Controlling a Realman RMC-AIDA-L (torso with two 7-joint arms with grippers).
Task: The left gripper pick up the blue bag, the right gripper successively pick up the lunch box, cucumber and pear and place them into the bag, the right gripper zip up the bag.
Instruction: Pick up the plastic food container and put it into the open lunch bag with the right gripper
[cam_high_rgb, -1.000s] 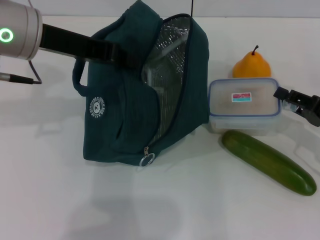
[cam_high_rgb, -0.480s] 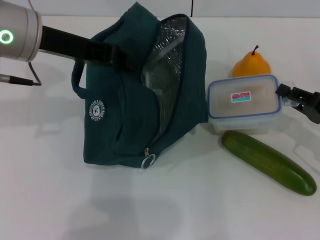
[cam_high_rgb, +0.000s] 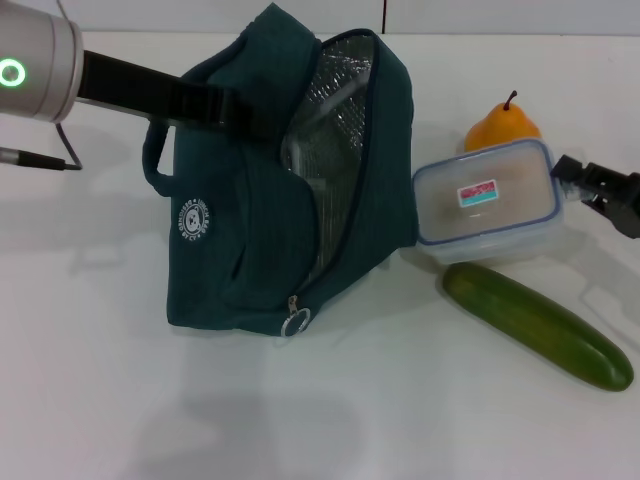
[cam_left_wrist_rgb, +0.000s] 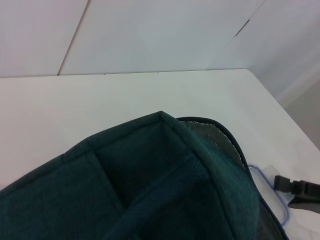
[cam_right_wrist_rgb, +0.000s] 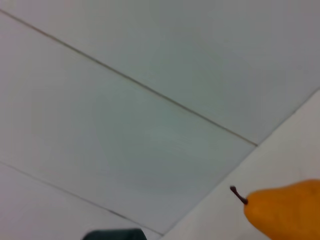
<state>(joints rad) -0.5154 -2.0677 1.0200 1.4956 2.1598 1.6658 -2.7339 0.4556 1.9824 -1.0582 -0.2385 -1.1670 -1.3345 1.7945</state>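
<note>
**A:** Teal fabric fills the middle of the table; the blue bag (cam_high_rgb: 270, 190) stands open, foil lining showing, ring pull low at the front; the left gripper (cam_high_rgb: 250, 110) reaches in from the left and its fingers are pinched on the bag's upper edge, though the tips are partly lost against the dark cloth.

**B:** And on the right, the lunch box (cam_high_rgb: 487, 200) is tilted, its right end raised, just beside the bag; the right gripper (cam_high_rgb: 565, 180) sits at that end, fingers still closing on the box's edge; most of that claw is cut off by the frame.

**A:** The pear (cam_high_rgb: 503, 125) is behind the box, lower half hidden by the lid; the cucumber (cam_high_rgb: 537, 324) lies in front of it, on the table (cam_high_rgb: 120, 400), angled, apart from the bag.

**B:** Left wrist view shows mostly bag top, plus a corner of the box; right wrist view catches only the pear's stem end and wall.
</note>
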